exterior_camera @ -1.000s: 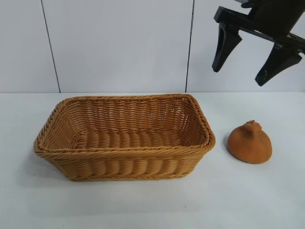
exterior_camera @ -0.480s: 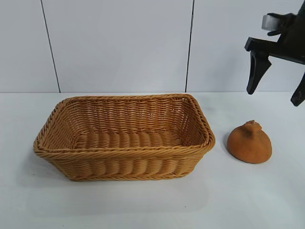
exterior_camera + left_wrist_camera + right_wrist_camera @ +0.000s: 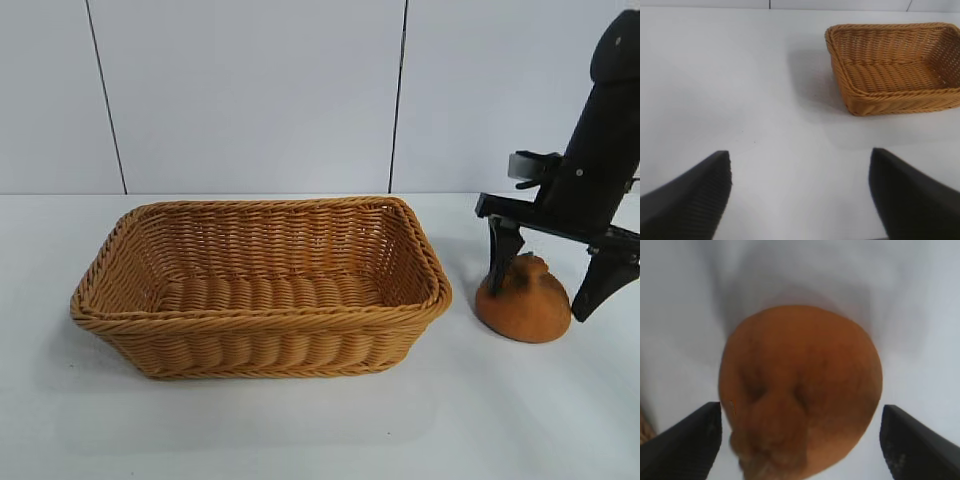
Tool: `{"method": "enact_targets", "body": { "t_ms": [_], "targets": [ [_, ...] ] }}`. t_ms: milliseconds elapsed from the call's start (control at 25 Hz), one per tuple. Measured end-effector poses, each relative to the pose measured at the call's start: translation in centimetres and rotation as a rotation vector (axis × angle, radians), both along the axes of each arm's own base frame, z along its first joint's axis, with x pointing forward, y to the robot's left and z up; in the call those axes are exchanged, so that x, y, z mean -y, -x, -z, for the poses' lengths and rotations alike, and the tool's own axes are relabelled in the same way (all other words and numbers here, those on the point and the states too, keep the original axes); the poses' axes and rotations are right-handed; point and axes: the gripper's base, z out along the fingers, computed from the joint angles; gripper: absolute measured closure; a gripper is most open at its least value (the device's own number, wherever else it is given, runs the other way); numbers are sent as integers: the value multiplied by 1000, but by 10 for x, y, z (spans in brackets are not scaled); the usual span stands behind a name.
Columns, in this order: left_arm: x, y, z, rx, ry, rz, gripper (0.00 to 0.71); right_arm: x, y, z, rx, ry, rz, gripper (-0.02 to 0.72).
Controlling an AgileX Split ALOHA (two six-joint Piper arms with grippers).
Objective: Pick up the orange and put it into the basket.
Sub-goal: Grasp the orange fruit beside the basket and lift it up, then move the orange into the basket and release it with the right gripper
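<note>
The orange (image 3: pixel 524 308) sits flat on the white table (image 3: pixel 300 430), knobby tip upward, just right of the wicker basket (image 3: pixel 260 285). The right gripper (image 3: pixel 550 285) straddles it, jaws wide, not gripping. Nothing lies between fruit and basket; the left gripper (image 3: pixel 800 195) hovers open, well apart.

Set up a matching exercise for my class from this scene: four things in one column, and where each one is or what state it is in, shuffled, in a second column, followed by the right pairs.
Things
1. orange
2. basket
3. right gripper
4. left gripper

Places or states
A. straddling the fruit, fingers open either side
B. on the table, beside the wicker container
C. nothing inside
D. open over bare table, away from the fruit

Pairs: 1-B, 2-C, 3-A, 4-D
</note>
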Motion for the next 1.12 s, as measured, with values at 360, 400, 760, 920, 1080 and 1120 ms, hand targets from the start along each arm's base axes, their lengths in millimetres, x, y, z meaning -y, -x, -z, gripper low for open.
{"method": "enact_targets", "body": {
  "t_ms": [360,400,760,920,1080,1120],
  "targets": [
    [0,0,0,3,0,0,165,0,1,-36,87,-7,-41,659],
    [0,0,0,3,0,0,165,1,1,-45,114,-4,-44,659],
    [0,0,0,3,0,0,165,0,20,-140,350,-40,-34,659],
    [0,0,0,3,0,0,165,-4,27,-164,417,-92,-17,659],
    [0,0,0,3,0,0,165,-21,30,-169,438,-138,-53,659],
    [0,0,0,3,0,0,165,-29,30,-170,445,-143,-73,659]
  ]
}}
